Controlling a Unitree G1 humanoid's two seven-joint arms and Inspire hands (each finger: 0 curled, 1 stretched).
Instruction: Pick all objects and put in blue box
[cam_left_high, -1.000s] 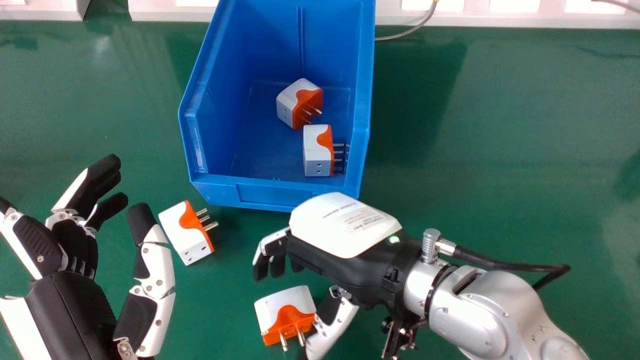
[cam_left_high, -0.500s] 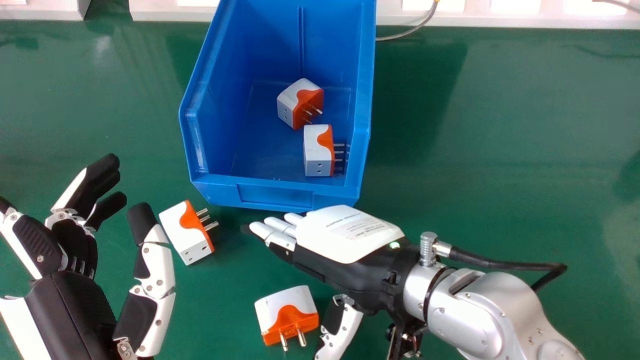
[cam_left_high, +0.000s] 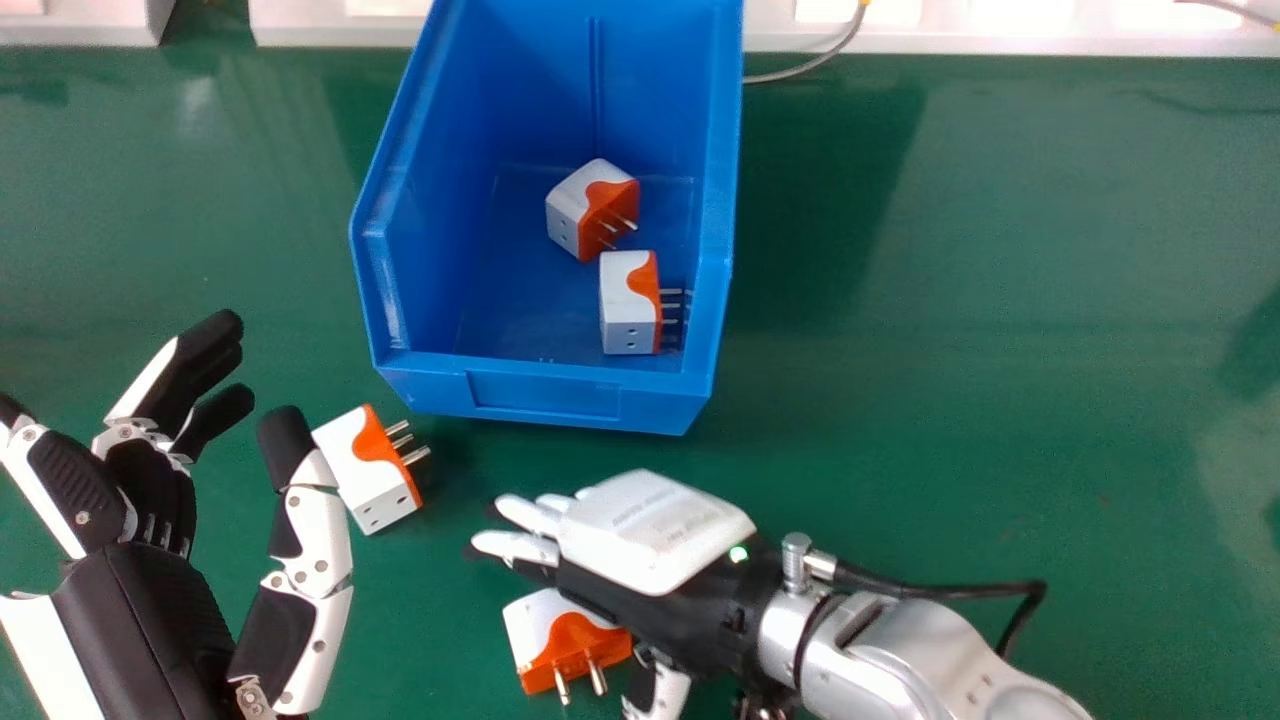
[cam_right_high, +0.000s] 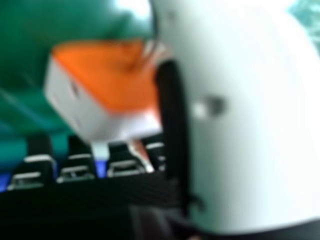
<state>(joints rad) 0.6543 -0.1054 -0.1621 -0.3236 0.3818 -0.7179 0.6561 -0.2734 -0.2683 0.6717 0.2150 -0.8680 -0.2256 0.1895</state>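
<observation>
Lying lower centre, palm side of black-and-white right hand (cam_left_high: 650, 530) (the nearer one), fingers straight: white-and-orange plastic plug (cam_left_high: 574, 648).

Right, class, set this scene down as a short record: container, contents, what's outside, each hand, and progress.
Container: blue box
Inside: rear plug adapter, front plug adapter
On green table: left plug adapter, near plug adapter
Left hand: open, empty, beside left plug adapter
Right hand: fingers straight, at near plug adapter
Progress: two in, two outside
</observation>
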